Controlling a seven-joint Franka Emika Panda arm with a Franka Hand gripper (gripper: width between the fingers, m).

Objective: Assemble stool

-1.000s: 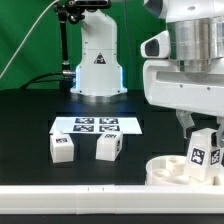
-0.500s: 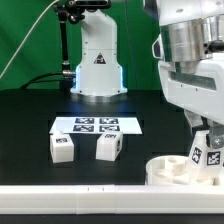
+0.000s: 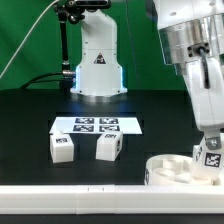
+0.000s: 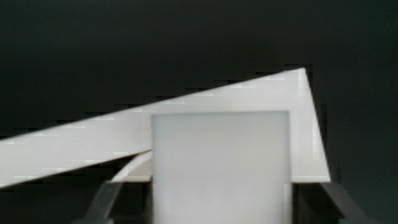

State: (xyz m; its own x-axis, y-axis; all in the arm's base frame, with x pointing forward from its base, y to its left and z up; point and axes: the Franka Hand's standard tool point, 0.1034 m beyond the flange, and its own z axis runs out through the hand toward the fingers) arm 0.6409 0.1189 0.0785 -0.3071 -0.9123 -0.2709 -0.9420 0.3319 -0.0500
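Observation:
The round white seat disc [image 3: 180, 168] lies at the front of the table on the exterior view's right. My gripper [image 3: 211, 150] is shut on a white tagged leg [image 3: 212, 155] and holds it upright at the disc's right side, its lower end at the disc. In the wrist view the held leg [image 4: 221, 165] fills the middle between my dark fingers [image 4: 118, 200], with a white surface [image 4: 231, 105] behind it. Two more tagged legs [image 3: 62, 148] [image 3: 108, 147] lie on the black table at the exterior view's left.
The marker board [image 3: 96, 125] lies flat behind the two loose legs. A white robot base [image 3: 97, 60] stands at the back. A long white rail [image 3: 70, 192] runs along the table's front edge.
The arm has moved to the exterior view's right, turning the leg at the seat disc's right side.

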